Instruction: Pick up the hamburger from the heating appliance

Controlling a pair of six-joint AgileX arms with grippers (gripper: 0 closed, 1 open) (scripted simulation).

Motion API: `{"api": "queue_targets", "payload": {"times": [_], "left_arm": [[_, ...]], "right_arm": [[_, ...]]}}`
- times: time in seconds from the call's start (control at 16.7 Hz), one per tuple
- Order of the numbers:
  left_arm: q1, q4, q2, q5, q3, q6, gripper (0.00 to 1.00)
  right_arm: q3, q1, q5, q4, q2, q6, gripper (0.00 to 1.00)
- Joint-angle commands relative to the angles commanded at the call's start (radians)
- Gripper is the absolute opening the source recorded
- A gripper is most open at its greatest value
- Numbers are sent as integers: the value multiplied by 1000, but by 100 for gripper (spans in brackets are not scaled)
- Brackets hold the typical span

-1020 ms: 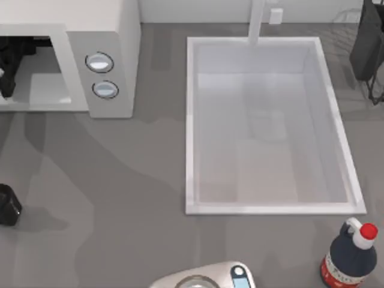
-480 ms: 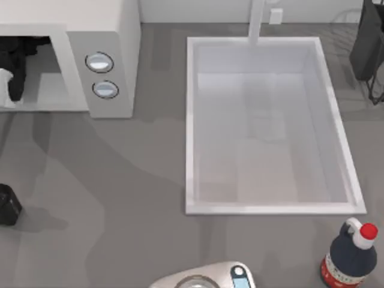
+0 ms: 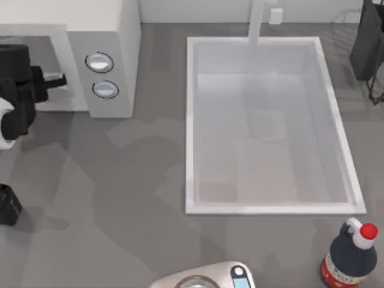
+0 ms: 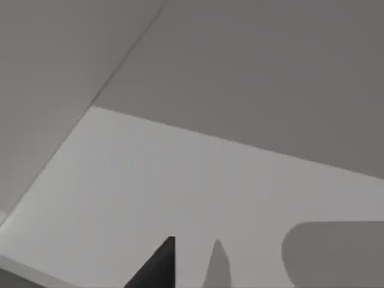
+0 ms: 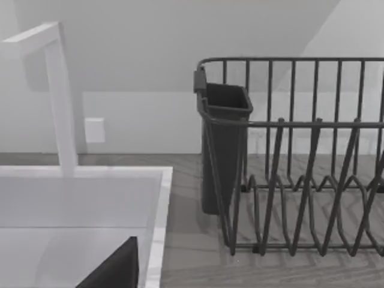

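Note:
The heating appliance (image 3: 114, 36) is a white microwave at the table's back left, with a grey panel and two silver dials (image 3: 99, 62). My left arm (image 3: 21, 90) hangs black in front of its opening, at the far left. In the left wrist view, a dark tip of my left gripper (image 4: 157, 271) points over the appliance's bare white floor (image 4: 180, 180) and grey walls. The hamburger is out of view. In the right wrist view, a dark tip of my right gripper (image 5: 114, 270) sits above the sink's far right corner.
A white sink basin (image 3: 189, 120) with a faucet (image 3: 257, 24) takes up the middle and right. A dark bottle with a red cap (image 3: 351, 255) stands front right, a scale (image 3: 207, 277) front centre, and a black object (image 3: 7, 205) at the left edge. A wire dish rack (image 5: 300, 180) stands back right.
My left arm has drawn back out of the appliance's cavity toward the table's front and risen, so it looks larger in the top view. The rest is unchanged.

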Motion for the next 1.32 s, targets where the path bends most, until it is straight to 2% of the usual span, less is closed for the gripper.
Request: {"api": "queue_targets", "payload": {"times": [0.3, 0.48, 0.54, 0.72, 0.9, 1.14, 1.32], "left_arm": [[-101, -40, -158, -80, -157, -37, 0], [-102, -40, -159, -81, -158, -37, 0], [-51, -24, -114, -99, -164, -33, 0], [-56, 15, -76, -99, -172, -34, 0], [-69, 147, 29, -96, -201, -35, 0], [-89, 421, 197, -86, -260, -37, 0], [-99, 566, 295, -77, -302, -37, 0]], "right_arm": [[0, 0, 0, 0, 0, 0, 100], [0, 0, 0, 0, 0, 0, 100], [0, 0, 0, 0, 0, 0, 100], [0, 0, 0, 0, 0, 0, 100], [0, 0, 0, 0, 0, 0, 100], [0, 0, 0, 0, 0, 0, 100], [0, 0, 0, 0, 0, 0, 100]]}}
